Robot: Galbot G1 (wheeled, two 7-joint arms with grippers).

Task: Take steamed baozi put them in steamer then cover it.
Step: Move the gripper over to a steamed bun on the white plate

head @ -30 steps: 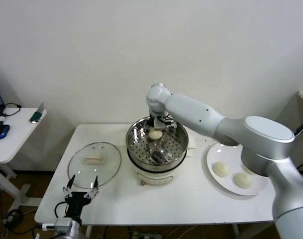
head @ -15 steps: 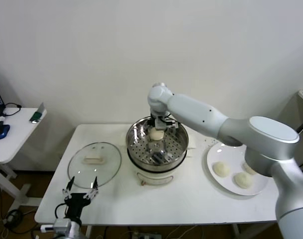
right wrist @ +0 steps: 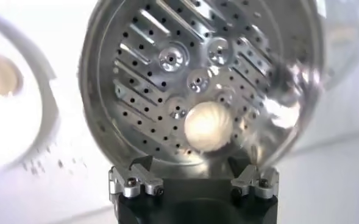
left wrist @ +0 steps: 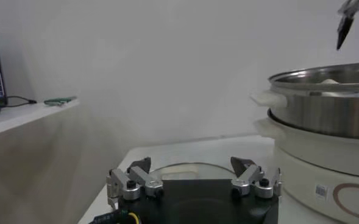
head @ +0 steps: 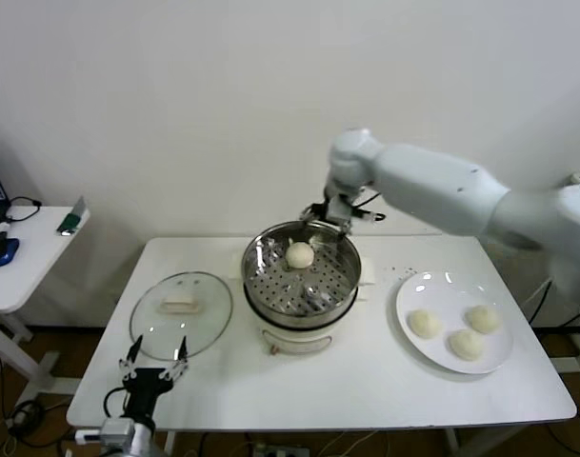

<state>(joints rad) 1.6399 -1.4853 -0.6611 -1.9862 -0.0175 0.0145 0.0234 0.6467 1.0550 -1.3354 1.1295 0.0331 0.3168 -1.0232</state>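
A white rectangular table [head: 366, 381] stands against a pale wall and carries three things set in a row across its top. At the middle sits the steamer [head: 300, 286], its shiny perforated pot on a white base that rests flat on the tabletop. On the robot's left side of it, just beside the base, the cover [head: 181, 310] lies flat on the surface with its cream bar handle facing up. On the robot's right side, near the steamer but apart from it, a flat white plate [head: 415, 290] rests on the table. A second, smaller white table [head: 28, 257] stands apart at the far left.
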